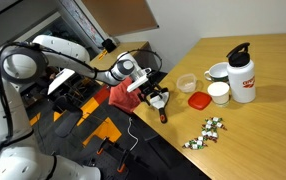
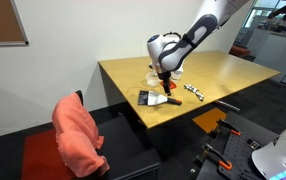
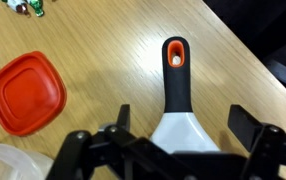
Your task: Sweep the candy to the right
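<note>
On the light wooden table [image 1: 273,135], close to its edge, the Robotiq gripper [image 1: 155,97] hangs directly above a brush [image 1: 161,110] that lies flat on the surface. In the wrist view the gripper [image 3: 181,112] has its fingers [image 3: 121,118] spread wide, one on each side of the white head of the brush [image 3: 183,128]. A visible gap separates each finger from the tool, so nothing is clamped. The black handle of the brush points away from the gripper and ends in an orange-rimmed hanging hole. The candy [image 1: 205,133] forms a loose cluster of small silvery wrapped pieces with green touches. It lies on the bare tabletop, well apart from the gripper and the brush, past the flat red lid [image 1: 199,100]. In the wrist view the candy [image 3: 28,8] appears at the top left corner, partly cut off, beyond the red lid [image 3: 25,92]. In an exterior view the candy [image 2: 193,92] lies near the gripper [image 2: 165,82] on the table [image 2: 228,68]. Small white cups [image 1: 218,92] and a white bottle [image 1: 243,72] with a black cap and red label stand behind the lid. A red cloth [image 2: 78,135] is draped over a seat beside the table.
</note>
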`<state>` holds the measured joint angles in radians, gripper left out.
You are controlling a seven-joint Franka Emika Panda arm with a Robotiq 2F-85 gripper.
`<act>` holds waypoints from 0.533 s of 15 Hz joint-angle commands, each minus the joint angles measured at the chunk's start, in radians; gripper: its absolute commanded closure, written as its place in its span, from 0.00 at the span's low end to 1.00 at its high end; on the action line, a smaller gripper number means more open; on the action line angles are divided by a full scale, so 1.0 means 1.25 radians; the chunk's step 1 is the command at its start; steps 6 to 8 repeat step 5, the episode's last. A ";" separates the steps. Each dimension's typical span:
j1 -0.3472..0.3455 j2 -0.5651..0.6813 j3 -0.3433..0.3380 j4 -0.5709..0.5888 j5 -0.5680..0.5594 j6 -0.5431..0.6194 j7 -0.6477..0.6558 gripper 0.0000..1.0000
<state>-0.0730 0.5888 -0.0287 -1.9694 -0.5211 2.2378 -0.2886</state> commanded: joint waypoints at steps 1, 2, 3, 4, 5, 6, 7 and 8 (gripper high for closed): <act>-0.010 -0.139 -0.005 -0.138 0.024 0.047 -0.015 0.00; -0.012 -0.166 -0.006 -0.160 0.025 0.048 -0.020 0.00; -0.013 -0.192 -0.008 -0.184 0.022 0.058 -0.017 0.00; -0.015 -0.215 -0.009 -0.204 0.023 0.065 -0.020 0.00; -0.016 -0.236 -0.011 -0.222 0.021 0.075 -0.019 0.00; -0.016 -0.236 -0.011 -0.222 0.021 0.075 -0.019 0.00; -0.016 -0.236 -0.011 -0.222 0.021 0.075 -0.019 0.00; -0.016 -0.236 -0.011 -0.222 0.021 0.075 -0.019 0.00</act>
